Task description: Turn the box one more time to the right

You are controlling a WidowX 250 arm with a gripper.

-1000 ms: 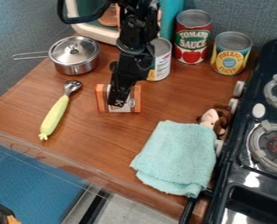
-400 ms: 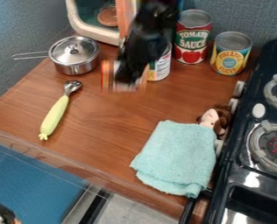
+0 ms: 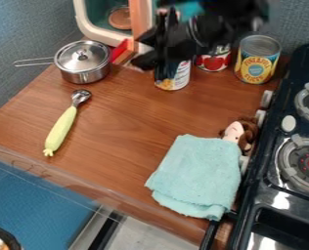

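The gripper (image 3: pixel 143 50) is at the upper middle of the camera view, pointing left, over the back of the wooden counter. Beside it, just right of the steel pot, is the small box (image 3: pixel 120 50). A red face and an orange edge of the box show; the gripper covers much of the rest, so which way its front faces is unclear.
Near the box stand the lidded steel pot (image 3: pixel 83 61) and a white can (image 3: pixel 175 75). Tomato sauce (image 3: pixel 214 59) and pineapple (image 3: pixel 257 58) cans are farther right. A green-handled scoop (image 3: pixel 62 128), teal cloth (image 3: pixel 199 176), doll (image 3: pixel 239 134) and stove (image 3: pixel 291 161) also show.
From the middle of the counter, the box has moved back beside the pot and turned. The gripper went with it toward the back and swung from pointing down to pointing left.
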